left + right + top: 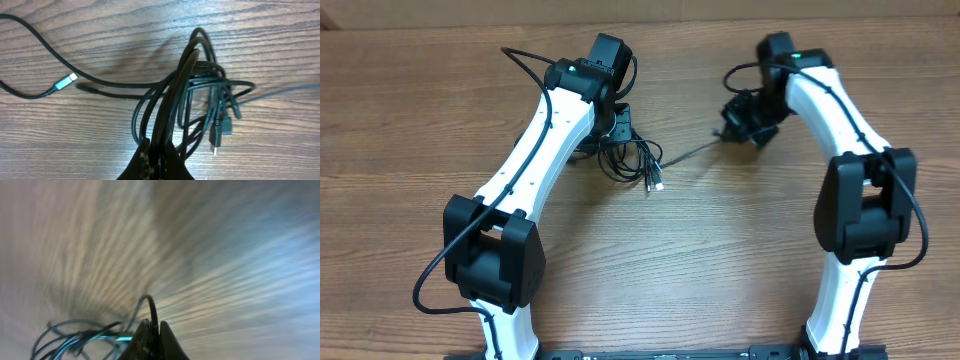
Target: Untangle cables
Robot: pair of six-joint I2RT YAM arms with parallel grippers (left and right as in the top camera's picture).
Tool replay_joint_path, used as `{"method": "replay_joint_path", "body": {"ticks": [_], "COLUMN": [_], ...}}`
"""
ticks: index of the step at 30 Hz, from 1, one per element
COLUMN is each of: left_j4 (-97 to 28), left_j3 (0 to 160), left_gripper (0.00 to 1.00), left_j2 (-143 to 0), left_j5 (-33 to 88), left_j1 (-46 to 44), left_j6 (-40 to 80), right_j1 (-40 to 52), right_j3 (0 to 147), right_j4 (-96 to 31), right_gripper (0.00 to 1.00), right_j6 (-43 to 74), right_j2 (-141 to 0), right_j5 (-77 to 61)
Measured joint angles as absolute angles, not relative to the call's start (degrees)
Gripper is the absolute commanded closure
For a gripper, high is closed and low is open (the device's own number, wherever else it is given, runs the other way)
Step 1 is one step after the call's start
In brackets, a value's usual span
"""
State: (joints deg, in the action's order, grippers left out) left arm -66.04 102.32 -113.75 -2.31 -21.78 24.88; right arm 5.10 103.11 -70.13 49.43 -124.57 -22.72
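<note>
Overhead view: a wooden table [720, 260] with two white robot arms reaching from the near edge toward the far side. The left gripper [618, 122] sits at the far centre-left, directly over a bunch of thin black cables [632, 158]. The bunch hangs above the table just near of that gripper, and its plug ends [656, 182] point toward the near right. One strand [692, 152] runs from the bunch to the right, toward the right gripper [738, 122] at the far centre-right. From this view the stance of either pair of jaws cannot be told.

Left wrist view: the left gripper [159, 152] shows at the bottom centre, its jaws pinched narrow on several loops of the cables [200, 90]. The loops fan upward and to the right over the wood grain. A silver plug [67, 81] lies on the table well to the left, at the end of a separate curving cord.

Right wrist view: heavily blurred. The right gripper [154, 332] shows at the bottom centre, jaws pressed together with one dark strand [150, 305] arching up from between them. More cable loops [75, 337], tinted blue, trail to the lower left
</note>
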Motion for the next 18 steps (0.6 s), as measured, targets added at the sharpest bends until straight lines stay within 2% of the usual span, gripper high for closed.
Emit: {"method": "replay_joint_path", "body": {"ticks": [2, 3, 4, 5, 8, 10, 13, 15, 18], "left_j4": [-65.7, -65.1, -64.1, -63.3, -61.4, -60.5, -60.2, -60.2, -60.2], "left_j3": [102.3, 102.3, 102.3, 102.3, 102.3, 102.3, 102.3, 102.3, 102.3], "left_gripper": [0.96, 0.96, 0.96, 0.96, 0.96, 0.96, 0.96, 0.96, 0.96], "left_j2": [-113.8, -113.8, -113.8, -113.8, -113.8, -113.8, -113.8, -113.8, -113.8], "left_j5": [-2.2, -1.7, -0.6, 0.6, 4.2, 6.5, 10.1, 11.5, 12.6], "left_j1": [-21.8, -21.8, -21.8, -21.8, -21.8, -21.8, -21.8, -21.8, -21.8], "left_j6": [24.0, 23.3, 21.8, 20.6, 17.3, 15.1, 11.8, 10.2, 9.0], "right_j1": [3.2, 2.6, 1.9, 1.5, 1.7, 1.9, 2.0, 2.0, 2.0], "right_j3": [103.0, 103.0, 102.9, 102.9, 102.9, 102.9, 102.9, 102.9, 102.9], "right_j4": [-72.8, -73.8, -74.9, -75.8, -76.1, -76.1, -75.4, -74.1, -72.6], "right_gripper": [0.9, 0.78, 0.72, 0.54, 0.33, 0.25, 0.23, 0.26, 0.45], "right_j6": [48.9, 48.7, 48.5, 47.5, 45.9, 44.1, 41.3, 37.9, 32.1], "right_j2": [-124.6, -124.6, -124.6, -124.6, -124.6, -124.6, -124.6, -124.6, -124.6], "right_j5": [-21.3, -20.5, -19.6, -18.9, -18.8, -19.4, -21.7, -24.3, -29.5]}}
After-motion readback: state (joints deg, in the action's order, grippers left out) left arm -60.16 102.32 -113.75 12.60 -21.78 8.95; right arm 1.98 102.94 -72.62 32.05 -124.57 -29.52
